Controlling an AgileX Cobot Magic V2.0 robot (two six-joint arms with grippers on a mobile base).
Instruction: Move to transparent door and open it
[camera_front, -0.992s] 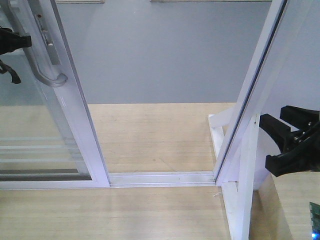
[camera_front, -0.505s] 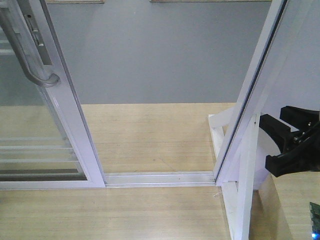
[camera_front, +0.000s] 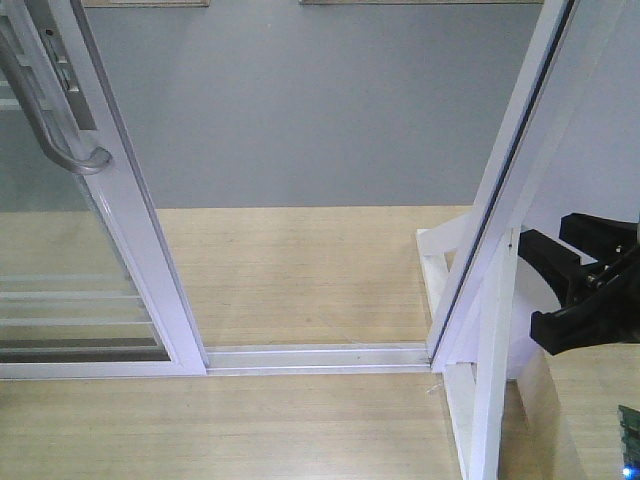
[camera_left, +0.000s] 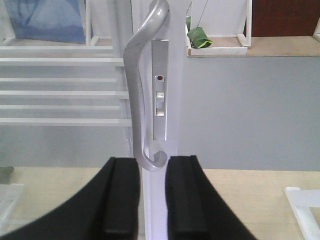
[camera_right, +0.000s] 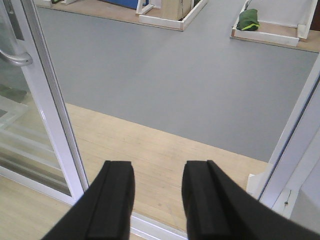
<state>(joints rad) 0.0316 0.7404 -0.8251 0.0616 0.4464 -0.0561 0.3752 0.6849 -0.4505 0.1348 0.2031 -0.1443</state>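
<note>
The transparent door (camera_front: 135, 250) stands at the left of the front view, slid aside, with glass, thin white bars and a curved silver handle (camera_front: 55, 115). In the left wrist view the handle (camera_left: 141, 95) runs up the white stile. My left gripper (camera_left: 152, 167) is partly open and empty, with the handle's lower hooked end beyond the tips of the black fingers (camera_left: 120, 200). This gripper is out of the front view. My right gripper (camera_right: 157, 172) is open and empty over the wooden floor. It shows at the right of the front view (camera_front: 585, 290), beside the fixed frame.
The fixed white frame post (camera_front: 515, 190) leans up at the right, with a white support stand (camera_front: 480, 400) at its foot. The floor track (camera_front: 320, 355) crosses the opening. Grey floor (camera_front: 320, 110) lies beyond. A green bag (camera_right: 248, 20) lies far back.
The door and its handle have slid further left, widening the opening. My left gripper has passed out of the front view's left edge. My right gripper has not moved.
</note>
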